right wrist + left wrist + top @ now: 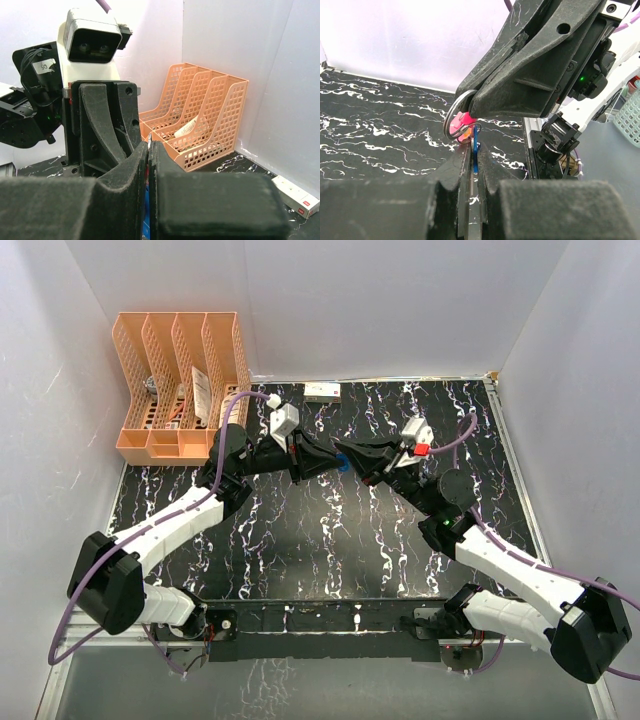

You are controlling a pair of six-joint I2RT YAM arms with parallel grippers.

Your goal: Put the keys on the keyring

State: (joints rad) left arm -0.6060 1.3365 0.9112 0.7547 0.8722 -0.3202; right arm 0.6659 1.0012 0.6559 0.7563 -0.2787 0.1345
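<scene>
One blue key (476, 152) just below the keyring (459, 124).

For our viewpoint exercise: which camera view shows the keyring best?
The left wrist view: the keyring, metal ring and pink strap, shows clearly at the right gripper's tip. The top view leaves it too small to tell; the right wrist view misses it.

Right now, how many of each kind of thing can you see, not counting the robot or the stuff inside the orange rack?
Keys: 1, the blue key; I can't see another one.
Keyrings: 1, the keyring with its pink strap.
Racks: 1, the orange rack.
Boxes: 1, the white box.
Baskets: 1, the mesh basket off the table.
Total: 5
</scene>
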